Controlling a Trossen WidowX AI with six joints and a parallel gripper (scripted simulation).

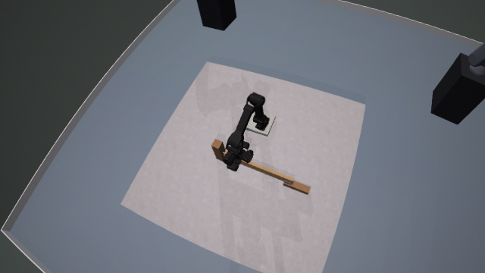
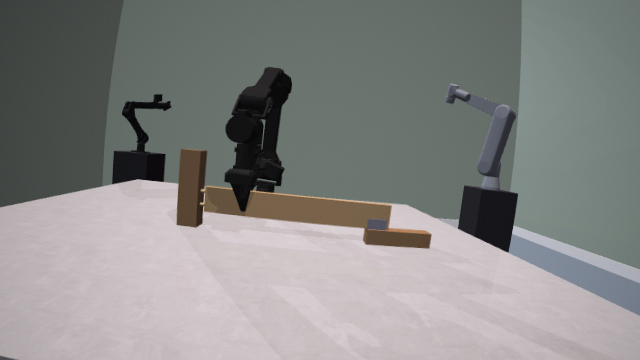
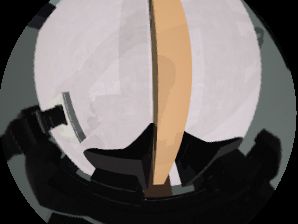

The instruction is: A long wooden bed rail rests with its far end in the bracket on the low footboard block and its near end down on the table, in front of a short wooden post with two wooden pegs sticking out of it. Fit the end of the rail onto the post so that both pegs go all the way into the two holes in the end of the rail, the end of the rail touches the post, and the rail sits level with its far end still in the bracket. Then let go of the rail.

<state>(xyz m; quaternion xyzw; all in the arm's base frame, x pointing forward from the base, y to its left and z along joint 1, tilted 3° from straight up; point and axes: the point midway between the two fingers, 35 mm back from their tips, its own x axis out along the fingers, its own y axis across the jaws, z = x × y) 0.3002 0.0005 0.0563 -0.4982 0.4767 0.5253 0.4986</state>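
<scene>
The long wooden rail is lifted at its near end and runs to the low footboard block, where its far end sits at the grey bracket. The short upright post stands at the rail's near end. Two pegs show in a small gap between post and rail end. My gripper is shut on the rail close to the post, gripping it from above.
The arm's base stands on a white plate behind the rail. Black pedestals with other arms stand outside the pale mat.
</scene>
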